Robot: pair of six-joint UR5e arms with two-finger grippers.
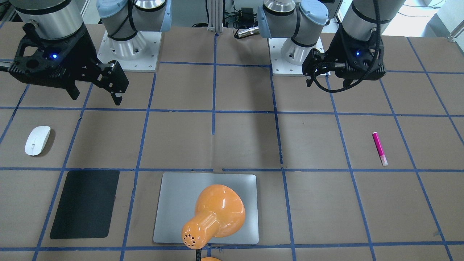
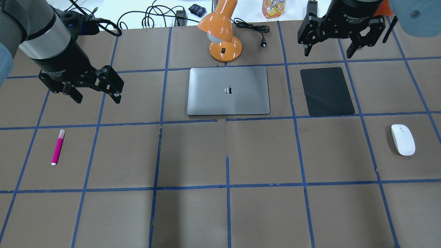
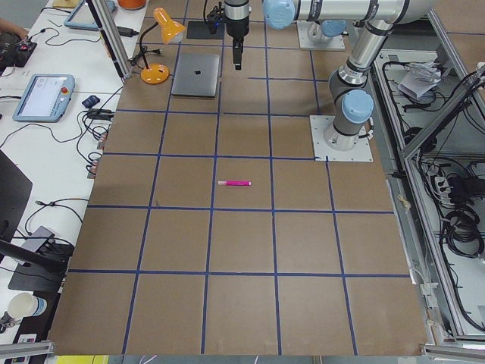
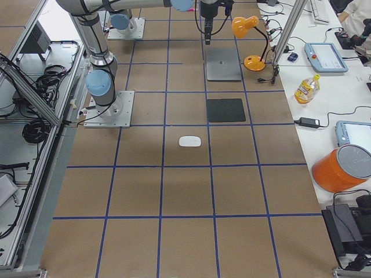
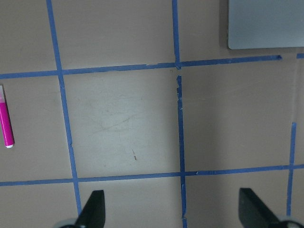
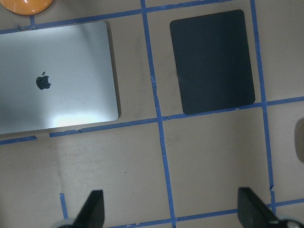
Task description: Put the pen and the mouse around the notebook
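The silver-grey notebook [image 2: 228,90] lies closed at the far middle of the table. Well off to its left, the magenta pen [image 2: 57,147] lies alone on the brown table. My left gripper [image 2: 97,100] hangs open above the table between pen and notebook, holding nothing; its wrist view shows the pen [image 5: 5,121] at the left edge and a notebook corner [image 5: 266,23]. The white mouse [image 2: 402,139] rests far right. My right gripper [image 2: 327,53] is open and empty, high over the far right, beyond the mouse.
A black mat [image 2: 326,91] lies just right of the notebook. An orange desk lamp [image 2: 222,34] stands behind the notebook, its head leaning over it in the front-facing view. Blue tape lines grid the table. Cables and a bottle lie past the far edge.
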